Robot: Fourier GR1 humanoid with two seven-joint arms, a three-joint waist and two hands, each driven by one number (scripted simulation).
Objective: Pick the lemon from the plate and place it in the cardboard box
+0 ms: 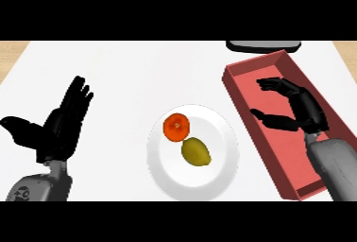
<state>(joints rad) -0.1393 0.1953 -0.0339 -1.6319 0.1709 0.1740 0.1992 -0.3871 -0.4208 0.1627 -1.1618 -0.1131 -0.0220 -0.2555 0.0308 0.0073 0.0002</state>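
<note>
- The left hand (pixel 61 124) shows far to the left of the plate (pixel 222 156), resting with fingers straight and pointing up, thumb out to the side, holding nothing.
- The white plate lies on the white worktop (pixel 125 66), between the two hands.
- Two fruits lie on the plate: an orange-red one, perhaps a tomato (pixel 176 126), toward its upper left, and the yellow-green lemon (pixel 196 151) touching it on the lower right, near the plate's middle.
- So the lemon is not yet picked up; judging from this, the task stands at its first step, the reach for the fruit.
- Just right of the plate lies the box (pixel 241 94), long and open-topped; it looks reddish here, not plain cardboard, and nothing but the hand shows inside its outline.
- The right hand (pixel 300 111) hovers over the box's inside, fingers and thumb half curled with a gap between them, and nothing in that gap.
- The next move likely calls for the right hand to cross the box's left wall toward the plate, come down on the lemon and close round it without nudging the tomato beside it.
- A dark object (pixel 263 46) sits beyond the box's far end; what it is cannot be told.
</note>
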